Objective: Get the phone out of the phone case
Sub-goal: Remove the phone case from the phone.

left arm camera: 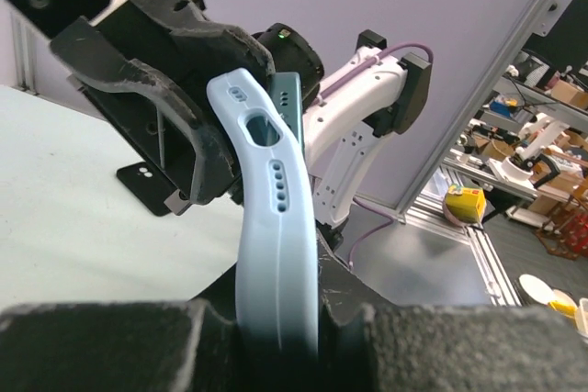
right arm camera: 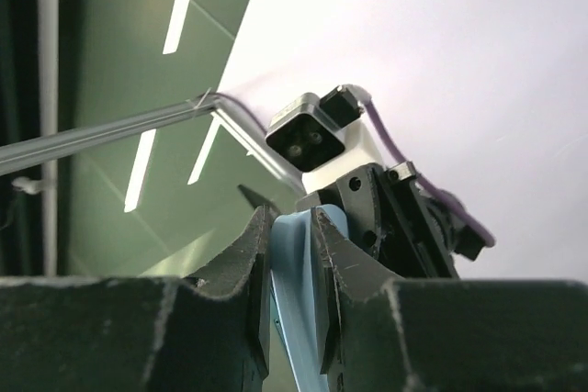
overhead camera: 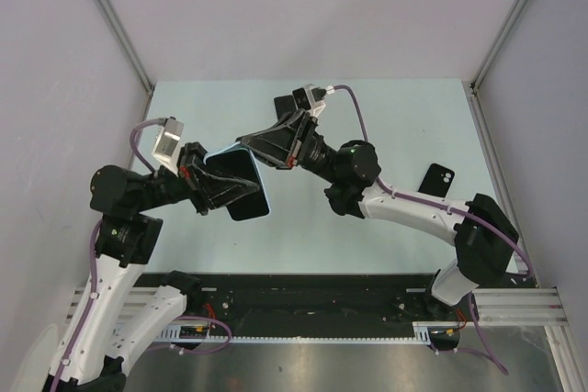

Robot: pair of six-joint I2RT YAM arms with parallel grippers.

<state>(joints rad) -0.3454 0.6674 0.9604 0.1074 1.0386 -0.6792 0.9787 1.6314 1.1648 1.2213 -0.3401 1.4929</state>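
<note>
Left gripper [overhead camera: 213,188] is clamping 1 end of the pale blue rubbery phone case [left arm camera: 276,254], with the dark flat phone [overhead camera: 246,192] sitting inside, above the pale green table [overhead camera: 386,117]. Right gripper [overhead camera: 266,149] is pinching the case's opposite edge. A small black rectangular case [overhead camera: 436,178] is lying on the table well to the right.

- The phone case [left arm camera: 276,254] runs down between the jaws of the left gripper [left arm camera: 280,332] and off the bottom edge, its lower end unseen
- Above those jaws, only a dark-green sliver of the phone [left arm camera: 292,98] shows behind the case
- Between the jaws of the right gripper [right arm camera: 292,236] the case is cut off by the bottom edge
- Well outside the right jaws, a small black object [overhead camera: 437,178]: phone or case, cannot tell
</note>
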